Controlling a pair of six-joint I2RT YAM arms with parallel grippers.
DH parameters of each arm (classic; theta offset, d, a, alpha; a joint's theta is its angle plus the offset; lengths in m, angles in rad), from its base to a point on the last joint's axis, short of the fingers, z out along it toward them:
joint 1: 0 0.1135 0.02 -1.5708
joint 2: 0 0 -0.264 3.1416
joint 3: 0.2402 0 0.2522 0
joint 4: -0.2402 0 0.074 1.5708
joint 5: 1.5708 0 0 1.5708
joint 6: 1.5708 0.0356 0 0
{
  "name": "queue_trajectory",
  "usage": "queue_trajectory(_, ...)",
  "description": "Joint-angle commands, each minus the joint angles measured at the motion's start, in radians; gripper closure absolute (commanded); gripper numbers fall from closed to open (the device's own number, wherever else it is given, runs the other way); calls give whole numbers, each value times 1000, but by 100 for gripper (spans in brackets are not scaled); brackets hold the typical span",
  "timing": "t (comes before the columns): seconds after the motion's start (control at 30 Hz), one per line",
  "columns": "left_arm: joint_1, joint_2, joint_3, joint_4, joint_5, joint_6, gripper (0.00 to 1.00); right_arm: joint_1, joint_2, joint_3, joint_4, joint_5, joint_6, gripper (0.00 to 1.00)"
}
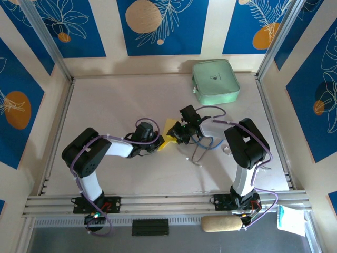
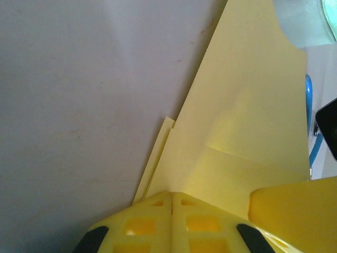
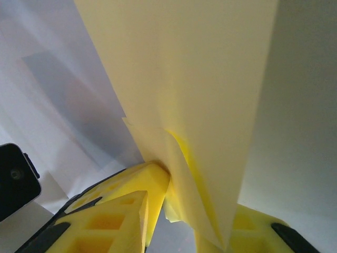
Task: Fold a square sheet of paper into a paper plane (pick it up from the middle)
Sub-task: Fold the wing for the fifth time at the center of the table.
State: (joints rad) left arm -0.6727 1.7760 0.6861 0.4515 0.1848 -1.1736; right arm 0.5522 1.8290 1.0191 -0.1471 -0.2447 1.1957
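The yellow sheet of paper (image 1: 169, 133), folded into layers that taper to a point, sits between my two grippers at the table's middle. My left gripper (image 1: 159, 142) is shut on its narrow end. In the left wrist view the closed fingertips (image 2: 172, 196) meet where the paper (image 2: 247, 121) layers converge. My right gripper (image 1: 179, 133) is at the paper's right side. In the right wrist view its jaws (image 3: 197, 205) stand apart, with folded layers of the paper (image 3: 200, 79) rising through the gap and resting against the right finger.
A mint-green rounded case (image 1: 215, 81) lies at the back right. A stethoscope with blue tubing (image 1: 209, 143) and grey metal ear tubes lies right of the grippers. Metal rails edge the table.
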Motion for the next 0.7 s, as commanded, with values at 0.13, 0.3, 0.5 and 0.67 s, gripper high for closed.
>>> queue_trajectory(0.13, -6, 21, 3, -111, 18, 9, 97, -26, 42, 31, -31, -23, -41, 74)
queue_trajectory(0.3, 2, 14, 1, -122, 32, 21, 97, -45, 46, 32, -10, -18, -67, 77)
queue_trajectory(0.5, 12, 5, 11, -127, 58, 46, 96, -61, 56, 37, 21, -56, -87, 87)
queue_trajectory(0.67, 25, -40, 45, -154, 81, 144, 89, -58, 56, 53, -41, -38, -99, 98)
